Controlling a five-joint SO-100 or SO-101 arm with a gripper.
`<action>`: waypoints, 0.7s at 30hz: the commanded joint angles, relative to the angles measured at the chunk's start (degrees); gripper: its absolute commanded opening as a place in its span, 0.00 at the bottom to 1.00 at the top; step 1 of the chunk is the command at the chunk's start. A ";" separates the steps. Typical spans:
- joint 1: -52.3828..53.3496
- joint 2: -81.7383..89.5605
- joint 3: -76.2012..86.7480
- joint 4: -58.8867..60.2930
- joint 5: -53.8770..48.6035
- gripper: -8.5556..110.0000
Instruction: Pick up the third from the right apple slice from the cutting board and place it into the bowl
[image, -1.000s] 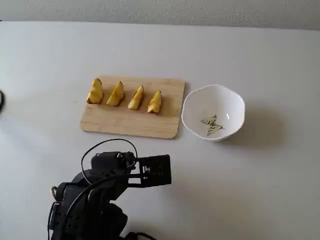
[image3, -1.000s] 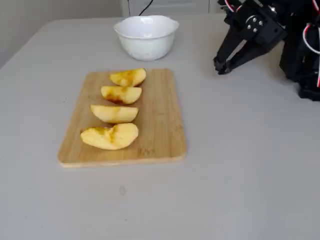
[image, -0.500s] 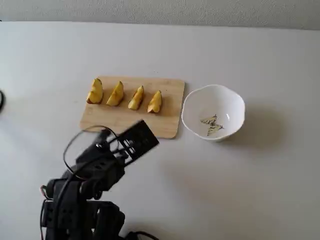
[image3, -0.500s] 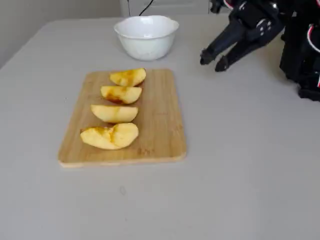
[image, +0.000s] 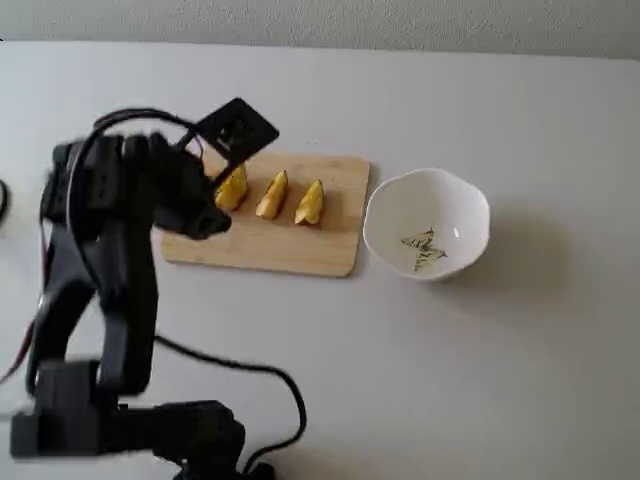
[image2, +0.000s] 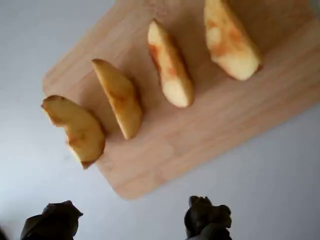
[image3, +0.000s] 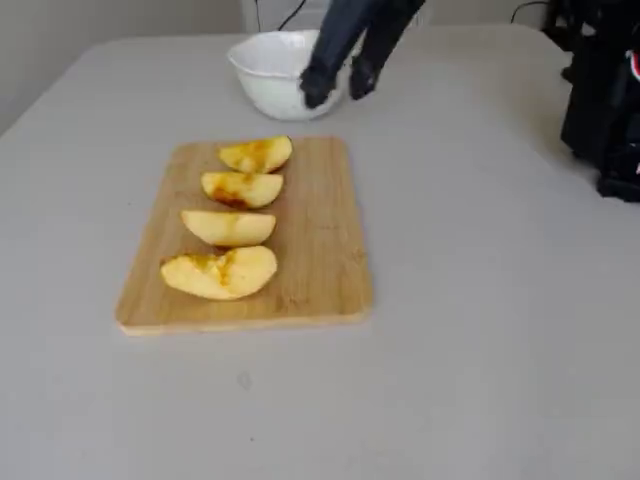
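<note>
Wooden cutting board (image3: 320, 230) carries four wedges in a row, spaced for single picks. Empty claw (image2: 130, 222) hangs wide open above, apparently lining up on the apple slice (image3: 228, 227), bowl (image: 465, 215) waiting right.

One fixed camera looked steeply down from behind the arm | another sat low at the bench end, facing along the cutting board (image3: 322, 245) toward the bowl (image3: 290, 72) | wrist camera hung close above the board | all shared it.
</note>
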 joint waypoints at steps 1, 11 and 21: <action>-0.70 -15.29 -20.30 5.19 -0.53 0.33; -0.18 -50.19 -72.25 24.87 0.00 0.35; -0.70 -56.16 -74.44 24.17 0.00 0.35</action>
